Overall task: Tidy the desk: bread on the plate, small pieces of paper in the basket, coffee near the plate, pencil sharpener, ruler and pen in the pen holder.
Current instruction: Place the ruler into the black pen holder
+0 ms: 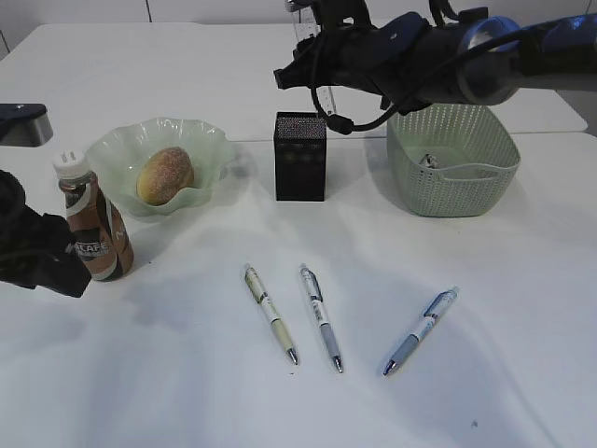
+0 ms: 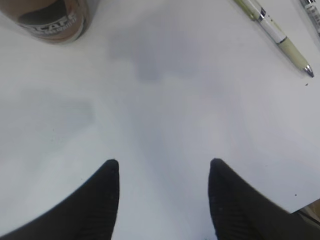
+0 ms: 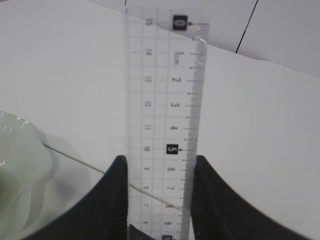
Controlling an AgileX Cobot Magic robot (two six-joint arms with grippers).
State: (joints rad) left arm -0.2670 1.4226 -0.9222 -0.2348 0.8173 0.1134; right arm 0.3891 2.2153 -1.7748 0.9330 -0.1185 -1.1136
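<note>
The ruler [image 3: 165, 115] is clamped upright in the right tool [image 3: 160, 200], at upper centre of the exterior view, above the pen holder [image 1: 299, 157], presumably for dropping in. The left tool [image 2: 162, 200] is held apart, empty, beside the coffee [image 1: 93, 224].

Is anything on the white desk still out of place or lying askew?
Yes: three pens lie loose and slanted on the white desk's front, outside the black mesh pen holder. Nothing looks spilled or damaged.
</note>
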